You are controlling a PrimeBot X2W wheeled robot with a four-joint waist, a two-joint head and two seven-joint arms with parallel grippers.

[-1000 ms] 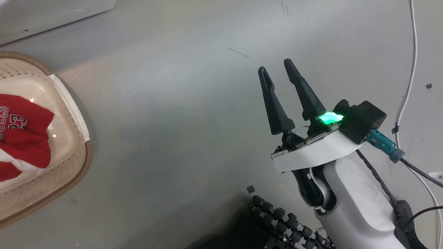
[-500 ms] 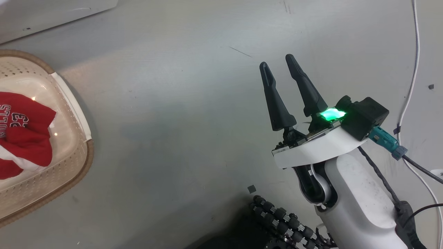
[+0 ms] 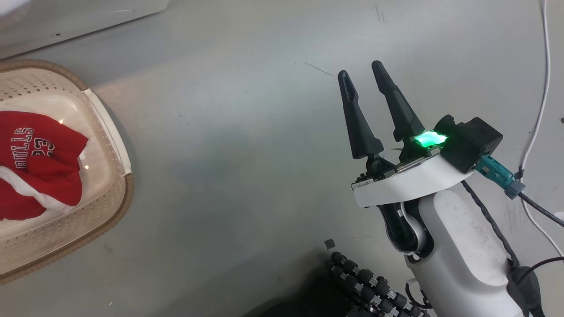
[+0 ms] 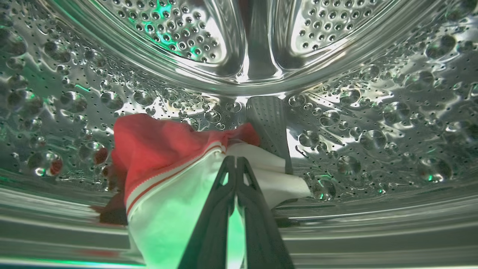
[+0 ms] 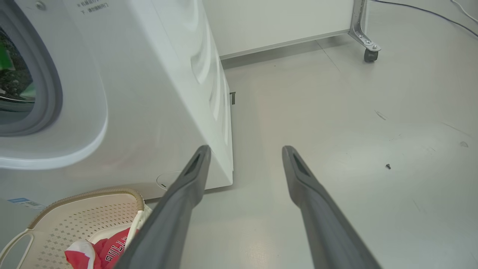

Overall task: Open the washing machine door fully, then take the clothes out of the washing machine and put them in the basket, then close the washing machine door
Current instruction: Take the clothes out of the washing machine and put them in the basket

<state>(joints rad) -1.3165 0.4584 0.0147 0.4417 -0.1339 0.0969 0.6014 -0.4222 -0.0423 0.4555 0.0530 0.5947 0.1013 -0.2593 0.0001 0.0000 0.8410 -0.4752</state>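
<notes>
Left tool (image 4: 236,160) (tips together) on clothes (image 4: 157,149).

Floor (image 3: 246,176): grey, smooth, faintly scuffed.
Cable (image 3: 547,44): white, lying along floor at head view's right edge.
Caster (image 5: 370,55): black, under metal leg, beside white panel (image 5: 276,22).
Screw (image 5: 388,166): small, dark, loose on floor.

Red BULLS jersey (image 3: 39,163) in basket (image 3: 126,193); red/wht garment (image 4: 160,149) in washer drum (image 4: 373,112).

At the head view's left edge, the red jersey (image 3: 48,176) reads "BULLS 23" in white. Small print on the washing machine (image 5: 149,93) front is too small to read.
</notes>
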